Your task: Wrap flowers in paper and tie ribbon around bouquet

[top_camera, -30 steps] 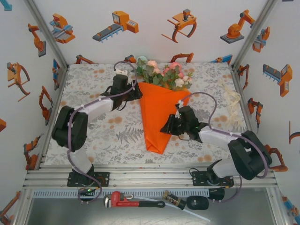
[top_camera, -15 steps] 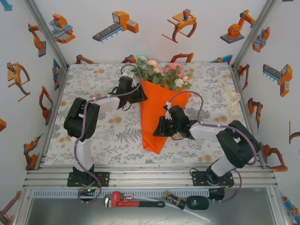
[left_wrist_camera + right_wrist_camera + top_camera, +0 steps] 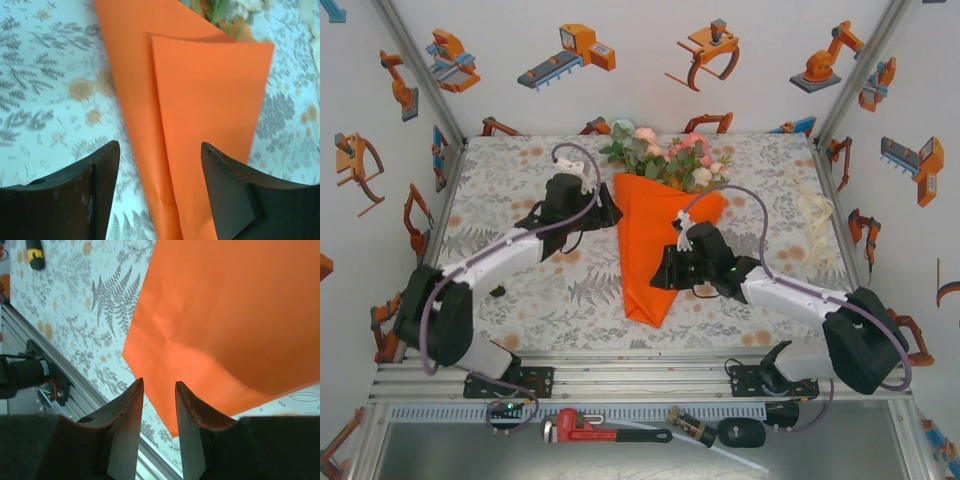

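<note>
On the middle of the flowered table [image 3: 520, 290] the bouquet [image 3: 655, 250] lies flat, its orange paper [image 3: 210, 100] rolled into a cone with the tip toward the arms and the flowers [image 3: 670, 155] coming out at the far end, while the ribbon [image 3: 815, 222] lies loose, well apart, near the right wall. At the cone's upper left edge the left gripper [image 3: 610, 212] hovers with fingers spread wide, grasping nothing, and the overlapped flap of paper shows between them. By the cone's right edge, lower down, the right gripper [image 3: 665, 272] has its fingers drawn near together with a slim gap, also holding nothing
</note>
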You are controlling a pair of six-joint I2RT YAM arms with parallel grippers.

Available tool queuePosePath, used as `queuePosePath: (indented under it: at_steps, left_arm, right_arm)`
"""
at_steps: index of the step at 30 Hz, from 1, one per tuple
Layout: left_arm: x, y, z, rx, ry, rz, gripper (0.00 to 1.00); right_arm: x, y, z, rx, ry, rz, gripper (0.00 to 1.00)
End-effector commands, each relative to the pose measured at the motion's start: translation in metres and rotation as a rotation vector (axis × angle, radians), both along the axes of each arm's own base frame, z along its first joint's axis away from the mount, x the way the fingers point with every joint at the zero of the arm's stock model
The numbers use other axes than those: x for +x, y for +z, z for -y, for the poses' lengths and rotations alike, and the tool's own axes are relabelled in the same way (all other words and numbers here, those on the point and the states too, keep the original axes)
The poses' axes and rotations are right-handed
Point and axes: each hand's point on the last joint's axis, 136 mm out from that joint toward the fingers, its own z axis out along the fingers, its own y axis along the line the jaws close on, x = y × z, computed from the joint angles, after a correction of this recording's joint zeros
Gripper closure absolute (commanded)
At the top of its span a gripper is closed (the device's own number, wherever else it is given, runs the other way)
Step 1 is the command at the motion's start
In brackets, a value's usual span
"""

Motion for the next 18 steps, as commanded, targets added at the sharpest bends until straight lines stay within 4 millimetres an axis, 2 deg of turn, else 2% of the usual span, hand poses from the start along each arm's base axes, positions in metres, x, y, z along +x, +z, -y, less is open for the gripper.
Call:
queuePosePath:
  at_steps: [1,3,4,7,10,13,16,18]
  left_arm:
    - [-0.031,-0.015,-0.012,0.104,-0.018,-0.019,0.37]
    - [-0.043,-0.008,-0.009,0.091,-0.066,0.015,0.34]
    - [-0.048,-0.001,-0.005,0.083,-0.105,0.045,0.33]
    - [-0.065,0.028,0.014,0.035,-0.245,0.143,0.29]
    - [-0.085,0.062,0.035,-0.036,-0.394,0.253,0.25]
    - [-0.104,0.087,0.049,-0.094,-0.492,0.329,0.22]
    - [-0.121,0.098,0.059,-0.14,-0.555,0.376,0.18]
    - [-0.127,0.099,0.063,-0.156,-0.576,0.382,0.17]
  right_arm:
    - [0.013,0.014,0.013,-0.057,-0.033,0.084,0.65]
    - [0.034,0.033,0.032,-0.085,-0.098,0.148,0.62]
    - [0.049,0.043,0.048,-0.106,-0.158,0.183,0.6]
    - [0.095,0.068,0.112,-0.142,-0.38,0.229,0.57]
    - [0.132,0.083,0.191,-0.198,-0.627,0.253,0.55]
    - [0.158,0.088,0.262,-0.296,-0.808,0.234,0.54]
    - [0.181,0.084,0.319,-0.391,-0.9,0.188,0.53]
    - [0.194,0.078,0.346,-0.491,-0.921,0.16,0.53]
